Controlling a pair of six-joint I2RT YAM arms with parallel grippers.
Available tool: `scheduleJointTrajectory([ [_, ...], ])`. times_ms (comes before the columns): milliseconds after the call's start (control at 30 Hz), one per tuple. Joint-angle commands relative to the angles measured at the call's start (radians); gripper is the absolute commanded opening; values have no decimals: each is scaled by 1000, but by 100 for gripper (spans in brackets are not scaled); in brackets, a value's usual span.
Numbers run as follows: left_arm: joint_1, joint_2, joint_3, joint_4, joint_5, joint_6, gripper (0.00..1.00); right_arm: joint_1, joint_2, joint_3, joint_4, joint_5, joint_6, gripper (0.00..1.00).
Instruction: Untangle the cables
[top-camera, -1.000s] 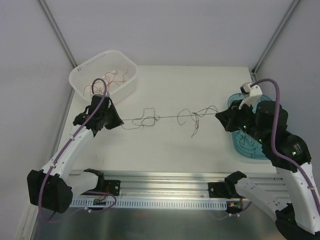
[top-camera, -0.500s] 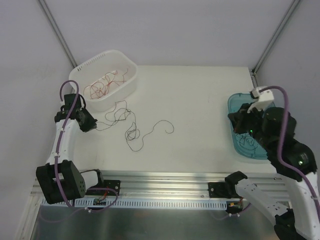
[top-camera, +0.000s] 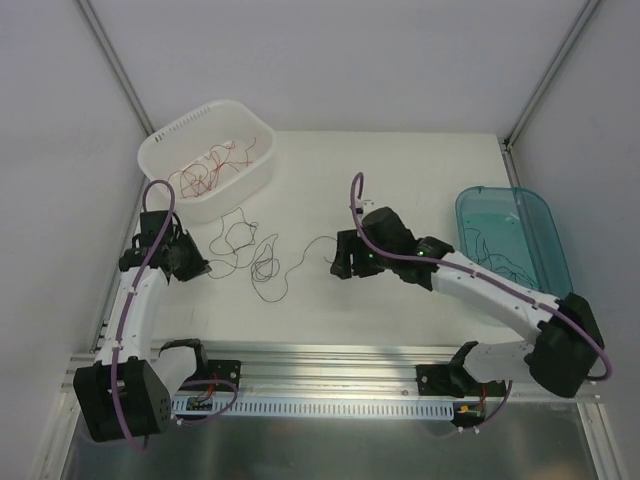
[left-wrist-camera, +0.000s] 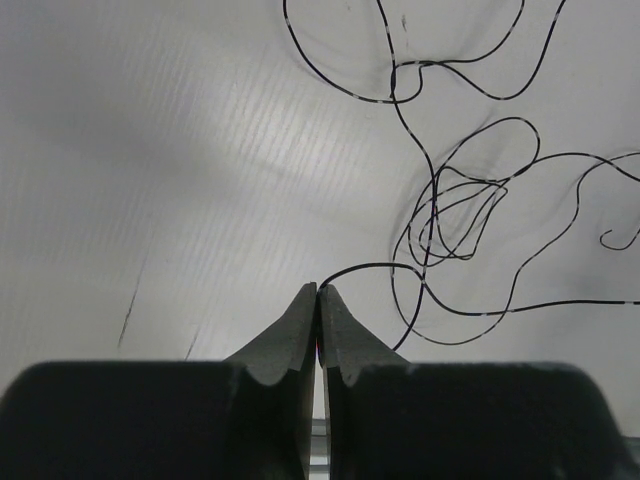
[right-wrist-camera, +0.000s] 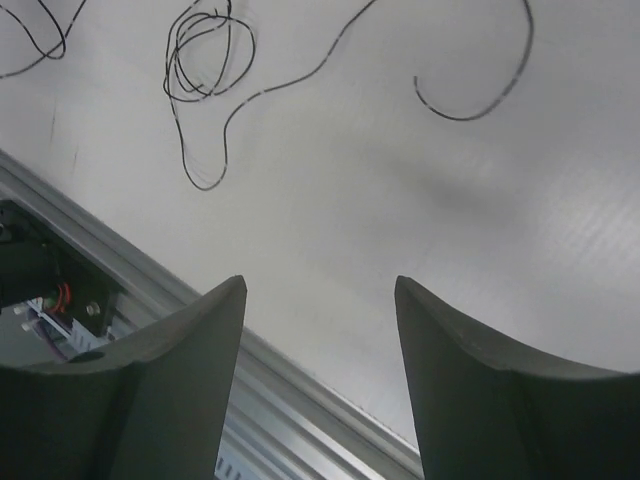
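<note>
The left gripper (left-wrist-camera: 319, 292) pinches one end of the limp, springy black cable (top-camera: 265, 262); the right gripper (right-wrist-camera: 320, 285), spread wide, looks best placed to nip its loose far end.

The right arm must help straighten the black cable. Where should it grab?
Likely the hooked end of the black cable, from above: it lies flat, apart from the coiled loops, ahead of the open right gripper. The left gripper pinches the other end.
</note>
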Motion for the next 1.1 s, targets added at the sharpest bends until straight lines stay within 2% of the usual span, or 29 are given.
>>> scheduleJointTrajectory([
  [0,-18,-33,-41,52,10,40,3,57,148,4,284,15,189,65],
  [300,-35,-60,-75,87,-12,46,3,154,524,118,516,-11,341,67],
  [533,-33,-53,-69,87,-21,44,2,171,675,177,596,-64,379,63],
  [633,-33,-51,-69,85,-29,44,2,176,692,193,594,-89,378,55],
  [733,-33,-53,-69,87,-49,44,3,177,657,158,571,-85,356,34],
  [767,-35,-54,-70,85,-52,44,2,176,602,147,551,-51,339,18],
  [833,-33,-57,-70,85,-63,43,3,177,533,130,440,3,255,4],
  [867,-33,-60,-70,84,-69,41,3,173,459,131,394,50,225,1],
  [1067,-33,-60,-72,81,-101,43,3,120,154,231,-10,227,5,1],
])
